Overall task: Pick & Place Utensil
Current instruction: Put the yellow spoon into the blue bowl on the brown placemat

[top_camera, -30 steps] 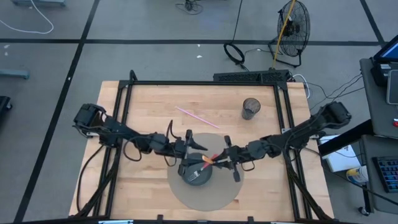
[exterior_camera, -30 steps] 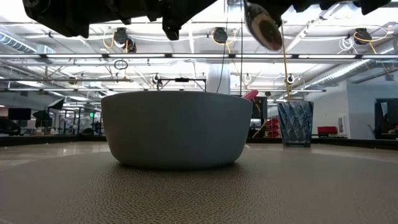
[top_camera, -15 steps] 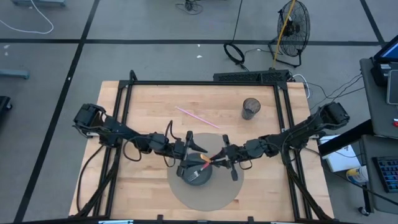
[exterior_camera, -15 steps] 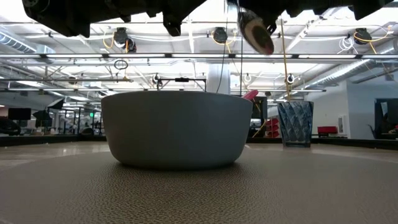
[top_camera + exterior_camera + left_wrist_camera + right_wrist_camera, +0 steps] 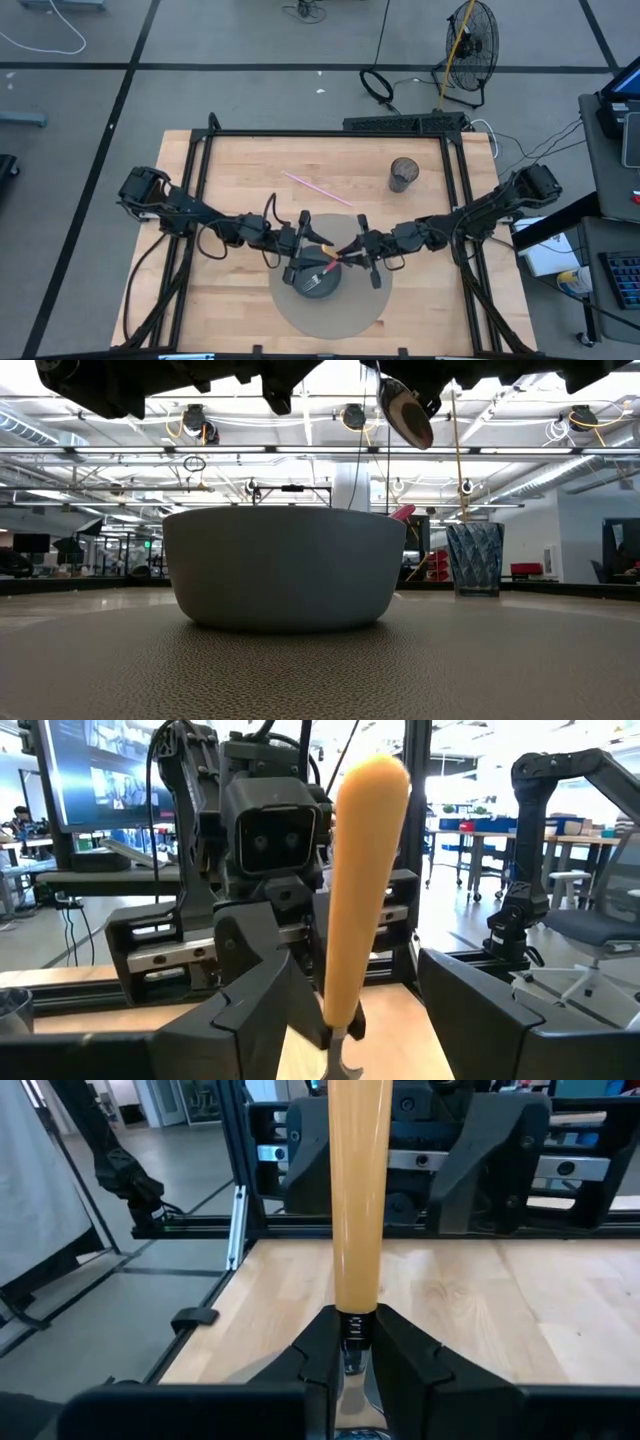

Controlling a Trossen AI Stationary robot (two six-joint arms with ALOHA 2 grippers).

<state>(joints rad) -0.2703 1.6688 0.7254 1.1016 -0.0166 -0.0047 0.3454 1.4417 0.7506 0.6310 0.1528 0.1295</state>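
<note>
The utensil has an orange handle (image 5: 362, 870) and a metal neck, and it stands nearly upright over the grey bowl (image 5: 285, 570). My right gripper (image 5: 352, 1325) is shut on it and comes in from the table's right (image 5: 350, 255). My left gripper (image 5: 355, 985) reaches in from the left, open. Its fingers stand on either side of the handle without touching it. In the low view the utensil's lower end (image 5: 405, 412) hangs below the grippers, above the bowl's right rim. My right gripper pinches the utensil's metal neck (image 5: 354, 1327) between its two fingers, just under the orange handle. The fingers come level from the table's right and lie across the utensil. The utensil is lifted clear. Its handle points up, leaning a little toward the left gripper, and its lower end hangs free.
The bowl (image 5: 336, 292) sits on a round grey mat (image 5: 350, 315) near the front edge, with a pale metal piece (image 5: 312, 283) inside it. A pink straw (image 5: 318, 187) lies on the bare wood behind. A dark cup (image 5: 403, 174) stands at the far right.
The utensil's lower end has drifted a little toward the table's left, closer over the bowl, and has turned slightly. Both grippers keep their gaps.
</note>
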